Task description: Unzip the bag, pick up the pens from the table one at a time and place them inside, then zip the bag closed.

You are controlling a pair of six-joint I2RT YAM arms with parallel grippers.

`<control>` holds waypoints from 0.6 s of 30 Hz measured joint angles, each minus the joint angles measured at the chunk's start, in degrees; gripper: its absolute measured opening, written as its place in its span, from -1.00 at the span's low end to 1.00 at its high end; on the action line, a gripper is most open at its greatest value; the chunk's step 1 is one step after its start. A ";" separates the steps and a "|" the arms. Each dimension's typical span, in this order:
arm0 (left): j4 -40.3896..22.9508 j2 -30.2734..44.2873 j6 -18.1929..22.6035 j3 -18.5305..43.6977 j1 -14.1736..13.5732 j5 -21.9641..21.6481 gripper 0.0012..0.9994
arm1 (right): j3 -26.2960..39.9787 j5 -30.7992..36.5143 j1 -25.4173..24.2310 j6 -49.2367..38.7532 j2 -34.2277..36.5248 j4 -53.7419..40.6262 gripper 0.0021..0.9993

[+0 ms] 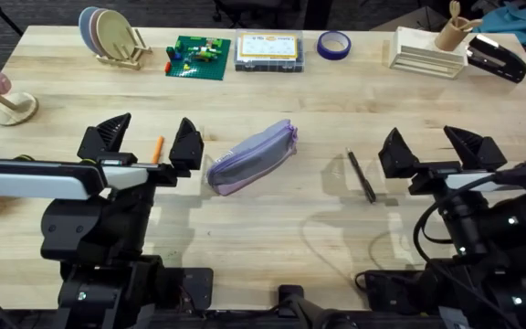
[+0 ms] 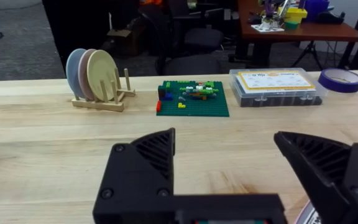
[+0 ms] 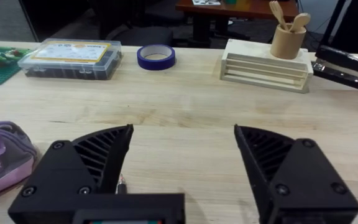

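Overhead gives you the whole layout: one bag [image 1: 252, 157] lying slantwise mid-tabletop [image 1: 272, 219], zipper shut, between the two grippers. Two pens counted: an orange pen [image 1: 157, 149] partly hidden between the left gripper's [image 1: 150, 143] fingers, and a black pen [image 1: 362, 175] lying just left of the right gripper [image 1: 442, 152], between it and the bag.

Your left wrist view looks past wide-open fingers [image 2: 143, 168] toward the far edge: plate rack [image 2: 98, 81], green brick plate [image 2: 192, 98], clear box [image 2: 277, 86], tape roll [image 2: 340, 79]; the bag is a sliver at the corner.

Your right wrist view catches the bag's [image 3: 2, 155] end with its zipper pull, beside the spread fingers [image 3: 89, 165], and a pen tip [image 3: 122, 182] by the same finger. Neither gripper holds anything.
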 joint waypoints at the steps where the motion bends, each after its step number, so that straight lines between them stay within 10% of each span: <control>1: 0.00 0.00 0.00 0.00 0.00 0.00 0.99 | 0.00 0.00 0.00 0.00 0.00 0.00 0.99; 18: -5.79 0.05 0.02 0.96 0.00 -0.05 0.99 | 0.27 -0.02 0.00 -1.49 0.00 -1.00 1.00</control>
